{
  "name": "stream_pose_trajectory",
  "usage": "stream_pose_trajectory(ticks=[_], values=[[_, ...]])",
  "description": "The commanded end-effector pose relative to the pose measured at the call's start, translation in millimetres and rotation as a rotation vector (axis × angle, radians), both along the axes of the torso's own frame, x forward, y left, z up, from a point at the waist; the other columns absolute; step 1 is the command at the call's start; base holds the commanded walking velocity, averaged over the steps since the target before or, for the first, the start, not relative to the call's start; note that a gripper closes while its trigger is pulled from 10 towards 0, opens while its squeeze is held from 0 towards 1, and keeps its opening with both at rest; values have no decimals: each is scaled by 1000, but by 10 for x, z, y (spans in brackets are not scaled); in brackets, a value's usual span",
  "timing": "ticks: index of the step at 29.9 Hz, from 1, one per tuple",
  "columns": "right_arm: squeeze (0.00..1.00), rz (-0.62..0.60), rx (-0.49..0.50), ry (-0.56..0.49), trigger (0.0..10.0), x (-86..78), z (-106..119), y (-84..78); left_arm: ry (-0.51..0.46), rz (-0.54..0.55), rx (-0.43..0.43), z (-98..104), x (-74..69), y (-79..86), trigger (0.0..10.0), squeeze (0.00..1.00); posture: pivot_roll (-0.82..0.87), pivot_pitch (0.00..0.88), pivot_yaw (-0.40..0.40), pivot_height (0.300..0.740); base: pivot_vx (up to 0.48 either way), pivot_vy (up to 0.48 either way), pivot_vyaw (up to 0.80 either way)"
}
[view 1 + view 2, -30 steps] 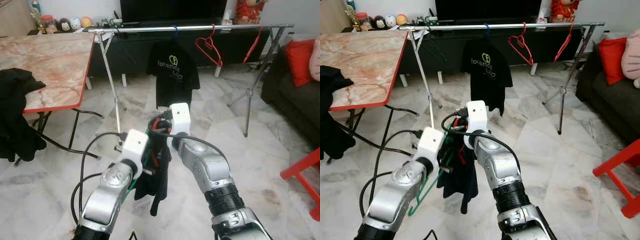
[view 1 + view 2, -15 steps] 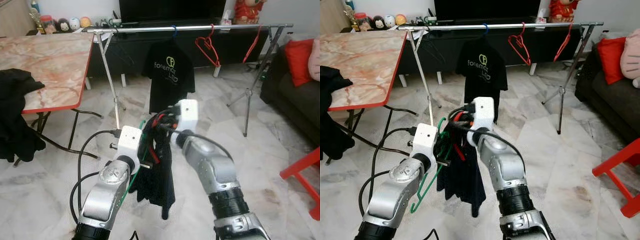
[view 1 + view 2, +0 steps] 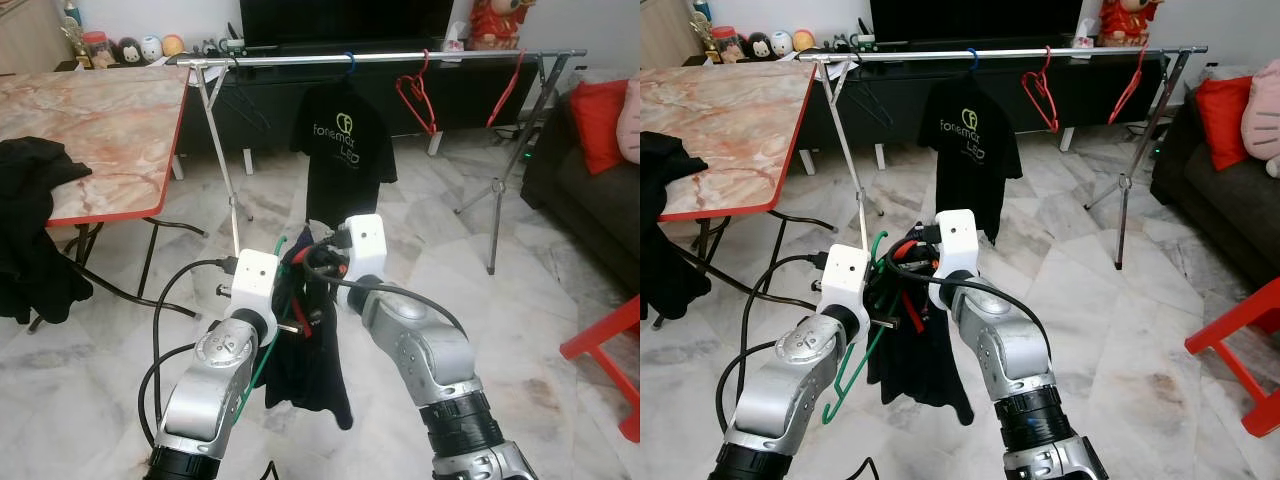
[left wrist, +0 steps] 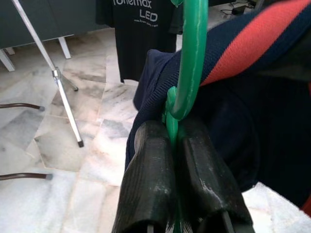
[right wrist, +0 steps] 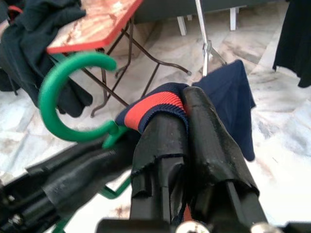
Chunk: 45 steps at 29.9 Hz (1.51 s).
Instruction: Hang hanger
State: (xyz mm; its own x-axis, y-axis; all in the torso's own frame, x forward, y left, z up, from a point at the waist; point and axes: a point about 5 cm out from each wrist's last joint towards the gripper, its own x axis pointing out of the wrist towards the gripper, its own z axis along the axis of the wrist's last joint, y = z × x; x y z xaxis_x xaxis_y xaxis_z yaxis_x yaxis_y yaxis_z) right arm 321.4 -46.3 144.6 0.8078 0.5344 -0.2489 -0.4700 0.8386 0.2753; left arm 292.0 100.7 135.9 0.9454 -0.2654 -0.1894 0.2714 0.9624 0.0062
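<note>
My left gripper (image 4: 171, 130) is shut on the neck of a green plastic hanger (image 4: 191, 58), just under its hook (image 3: 876, 241). The hanger's body hangs below my left forearm (image 3: 846, 384). My right gripper (image 5: 182, 100) is shut on the red-banded collar of a dark navy shirt (image 3: 312, 372). The collar lies right against the hanger's neck, and the shirt droops between my two arms. Ahead stands a metal clothes rack with a horizontal rail (image 3: 400, 57).
On the rail hang a black printed T-shirt (image 3: 340, 150) and two red hangers (image 3: 416, 95) (image 3: 505, 85). A marble-topped folding table (image 3: 100, 130) with black clothing (image 3: 30, 230) stands to the left. A dark sofa (image 3: 585, 185) and a red stool (image 3: 605, 345) stand on the right.
My right gripper has moved only slightly and is still close to the left gripper, the shirt hanging under it. The left gripper has lifted the hanger slightly.
</note>
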Motion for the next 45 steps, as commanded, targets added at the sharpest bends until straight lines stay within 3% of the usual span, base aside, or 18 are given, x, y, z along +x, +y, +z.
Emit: stream_pose_trajectory(ticks=[1, 4, 5, 6, 21, 24, 29, 38, 40, 43, 44, 45], values=[[0, 6, 4, -34, 10000, -8, 83, -1, -35, 8, -15, 68, 22, 13, 10000, 0, -30, 0, -27, 740, 0, 0, 0], [0, 7, 4, -33, 10000, -11, 84, -2, -36, 8, -16, 68, 22, 13, 10000, 0, -30, 0, -27, 740, 0, 0, 0], [839, 15, 2, -36, 10000, -21, 75, -21, -41, 7, -23, 76, 23, 10, 10000, 0, -32, 0, -26, 740, 0, 0, 0], [1000, 25, 3, -38, 10000, -34, 67, -34, -50, 10, -33, 92, 27, 11, 10000, 0, -32, 0, -26, 740, 0, 0, 0], [1000, 88, -18, -36, 10000, -120, 31, -3, -151, 0, -144, 249, 28, -9, 10000, 0, -32, 0, -28, 740, 0, 0, 0], [1000, 79, -3, -102, 10000, -107, 127, -30, -169, -55, -181, 279, 2, -63, 10000, 0, -35, 0, -28, 740, 0, 0, 0], [1000, 9, 24, -220, 10000, 18, 365, -183, -157, -169, -140, 240, -55, -148, 10000, 0, -43, 0, -28, 740, 0, 0, 0], [1000, -29, 48, -300, 10000, 97, 553, -309, -156, -185, -138, 212, -69, -152, 10000, 0, -44, 0, -28, 740, 0, 0, 0], [1000, -48, 44, -371, 10000, 173, 711, -441, -143, -222, -128, 182, -89, -169, 10000, 0, -53, 0, -27, 740, 0, 0, 0], [1000, -51, 44, -380, 10000, 182, 729, -457, -142, -227, -127, 178, -92, -171, 10000, 0, -53, 0, -27, 740, 0, 0, 0], [1000, 5, -65, -437, 10000, 276, 783, -675, -121, -328, -106, 128, -160, -218, 10000, 0, -66, 0, -25, 740, 0, 0, 0], [1000, 23, -107, -457, 10000, 306, 806, -759, -114, -364, -94, 107, -185, -231, 10000, 0, -66, 0, -25, 740, 0, 0, 0]])
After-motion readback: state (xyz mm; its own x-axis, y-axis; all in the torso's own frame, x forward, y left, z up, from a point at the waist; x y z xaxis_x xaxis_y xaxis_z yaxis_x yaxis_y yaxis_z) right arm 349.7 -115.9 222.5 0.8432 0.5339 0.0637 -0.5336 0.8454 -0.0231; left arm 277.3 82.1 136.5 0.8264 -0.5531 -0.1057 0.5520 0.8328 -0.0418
